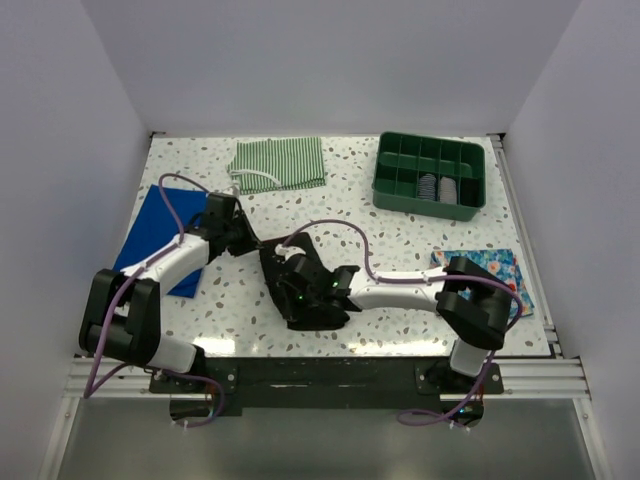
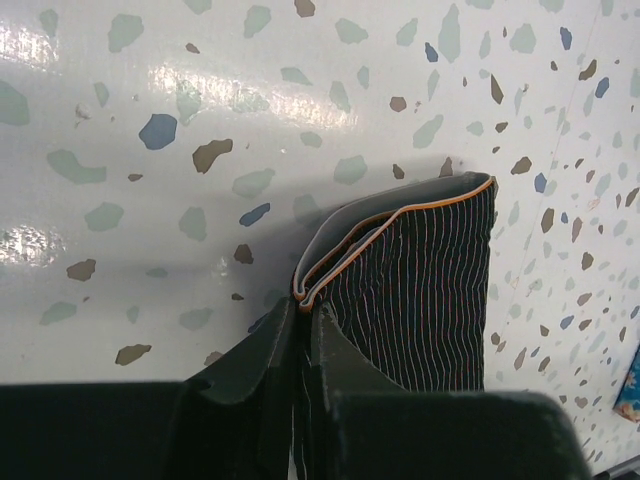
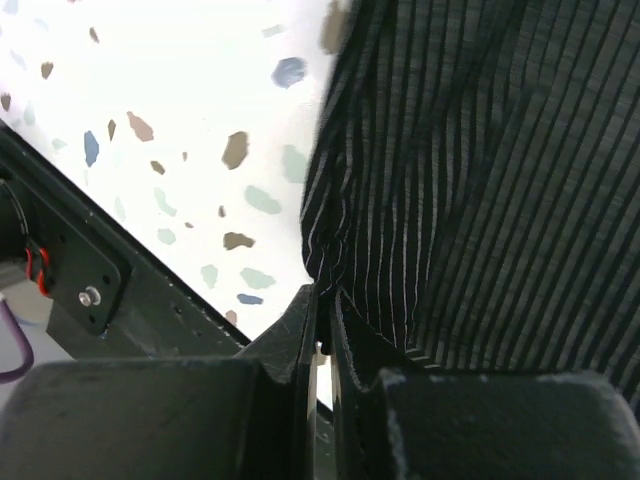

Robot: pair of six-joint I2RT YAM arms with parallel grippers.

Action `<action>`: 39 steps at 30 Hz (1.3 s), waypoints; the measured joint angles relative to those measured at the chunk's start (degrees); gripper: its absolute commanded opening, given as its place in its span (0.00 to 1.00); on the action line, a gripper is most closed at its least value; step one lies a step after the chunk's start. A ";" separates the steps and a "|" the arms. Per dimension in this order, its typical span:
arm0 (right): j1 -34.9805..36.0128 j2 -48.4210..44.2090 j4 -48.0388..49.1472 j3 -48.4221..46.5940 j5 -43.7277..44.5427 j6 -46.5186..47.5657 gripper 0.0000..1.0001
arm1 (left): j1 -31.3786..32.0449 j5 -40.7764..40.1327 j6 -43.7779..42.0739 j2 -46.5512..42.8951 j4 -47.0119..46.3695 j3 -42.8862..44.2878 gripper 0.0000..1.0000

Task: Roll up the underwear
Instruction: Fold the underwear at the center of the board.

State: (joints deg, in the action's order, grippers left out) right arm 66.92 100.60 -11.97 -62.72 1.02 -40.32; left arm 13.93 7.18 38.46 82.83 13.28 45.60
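The underwear [image 2: 420,290], dark with fine pale stripes and an orange-trimmed band, lies in a fairly flat strip on the speckled tabletop [image 1: 400,225], near its front edge and about midway across. The left gripper [image 2: 306,312] is pressed together, pinching a corner of the band. The right gripper [image 3: 323,300] is likewise nipped onto a fold of the fabric. Farther back lie a green striped cloth [image 1: 280,163] and a green tray [image 1: 430,200]; a blue cloth [image 1: 155,230] lies at the left.
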 measured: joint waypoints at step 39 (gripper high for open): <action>-10.86 -12.63 24.96 26.58 -8.11 -13.00 0.01 | 11.30 -4.24 3.06 17.07 7.61 21.51 0.00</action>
State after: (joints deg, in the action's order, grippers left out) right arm 56.05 87.96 12.99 -36.14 -7.09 -53.32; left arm 25.23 2.94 41.52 99.90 20.88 67.11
